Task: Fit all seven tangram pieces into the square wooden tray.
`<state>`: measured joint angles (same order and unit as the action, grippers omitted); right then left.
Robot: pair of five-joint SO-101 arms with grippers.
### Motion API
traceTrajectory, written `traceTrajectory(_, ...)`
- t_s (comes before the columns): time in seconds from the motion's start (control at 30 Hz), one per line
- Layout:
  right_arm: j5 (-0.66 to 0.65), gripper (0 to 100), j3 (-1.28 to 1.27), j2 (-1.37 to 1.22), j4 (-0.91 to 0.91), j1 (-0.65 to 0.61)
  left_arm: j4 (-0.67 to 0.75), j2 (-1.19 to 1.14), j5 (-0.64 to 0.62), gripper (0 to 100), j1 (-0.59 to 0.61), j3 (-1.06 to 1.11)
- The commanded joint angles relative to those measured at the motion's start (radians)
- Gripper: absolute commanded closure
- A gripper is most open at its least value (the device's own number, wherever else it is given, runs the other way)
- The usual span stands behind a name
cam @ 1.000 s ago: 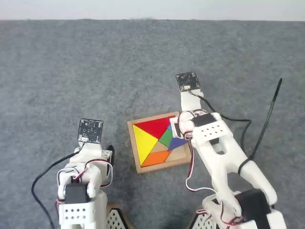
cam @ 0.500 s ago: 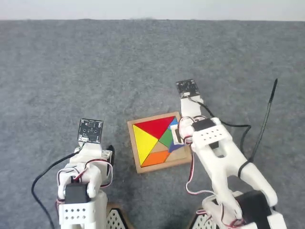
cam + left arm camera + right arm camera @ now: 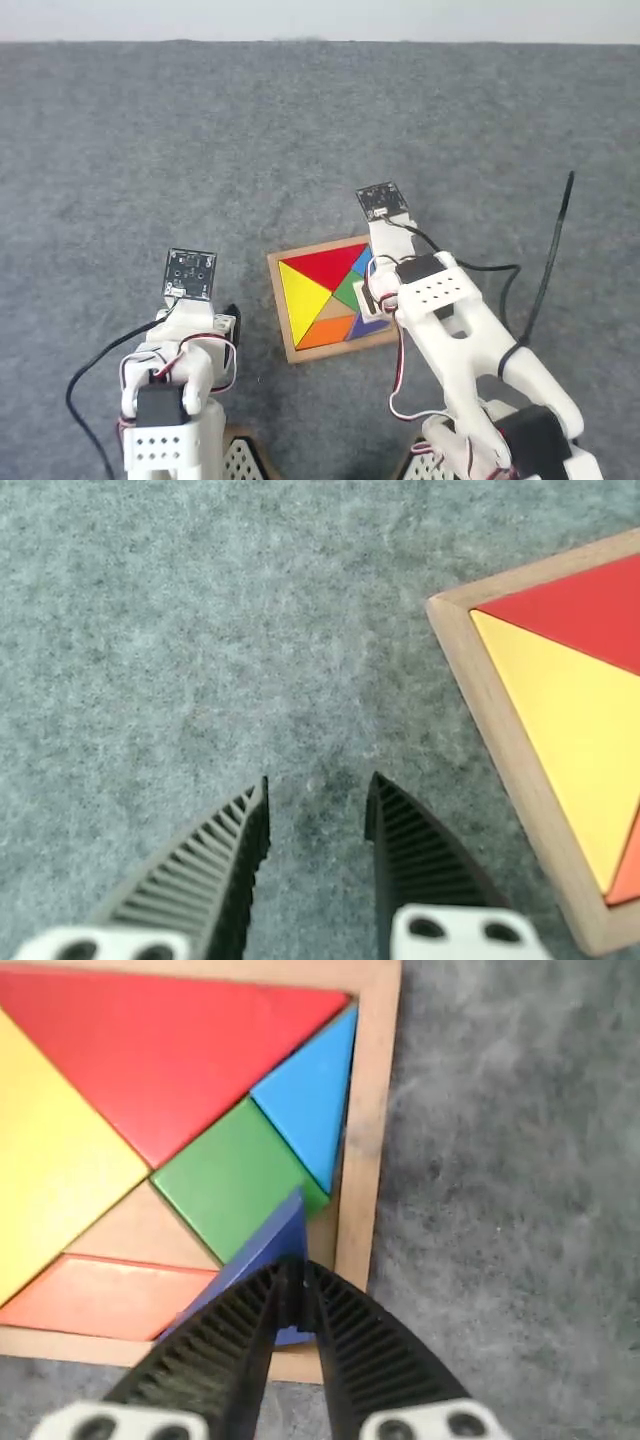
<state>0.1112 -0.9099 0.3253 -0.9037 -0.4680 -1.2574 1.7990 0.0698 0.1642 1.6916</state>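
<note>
the square wooden tray (image 3: 276, 292) lies on the grey felt bench (image 3: 150, 130) between the arms. a large red triangle (image 3: 325, 268), a large yellow triangle (image 3: 300, 300), a green square (image 3: 225, 1180), a light blue triangle (image 3: 305, 1100) and an orange parallelogram (image 3: 100, 1295) lie flat inside. the right jaws pinch a dark blue triangle (image 3: 265, 1255), tilted, its tip at the green square. the left jaws stand partly open, empty, over the bench beside the tray.

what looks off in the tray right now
The dark blue piece is not lying flat. It stands tilted on edge, pinched in the right gripper, above the unfilled corner of the tray, with its tip over the green piece. Nothing else there looks askew.
</note>
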Motion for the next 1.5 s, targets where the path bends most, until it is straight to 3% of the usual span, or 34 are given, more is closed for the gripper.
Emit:
traceTrajectory(0.0,-0.008,99.2,0.040,0.019,-0.021,0.010,-0.009,0.028,0.006,85,-0.002,-0.008)
traceTrajectory(0.3,0.000,99.2,0.029,0.170,-0.012,0.071,-0.009,0.028,0.006,85,-0.002,-0.008)
traceTrajectory(0.53,-0.012,98.9,-0.129,0.343,0.097,-0.024,-0.009,0.028,0.006,85,-0.002,-0.008)
traceTrajectory(0.8,-0.071,99.2,-0.146,0.286,0.099,-0.022,-0.009,0.028,0.006,85,-0.002,-0.008)
traceTrajectory(0.97,-0.072,99.2,-0.201,0.384,0.117,-0.022,-0.009,0.028,0.006,85,-0.002,-0.008)
traceTrajectory(1.13,-0.075,98.9,-0.368,0.565,0.249,-0.004,-0.009,0.028,0.006,85,-0.002,-0.008)
traceTrajectory(1.33,-0.077,98.9,-0.566,0.753,0.483,0.102,-0.009,0.028,0.006,85,-0.002,-0.008)
traceTrajectory(1.47,-0.087,98.9,-0.629,0.849,0.512,0.117,-0.009,0.028,0.006,85,-0.002,-0.008)
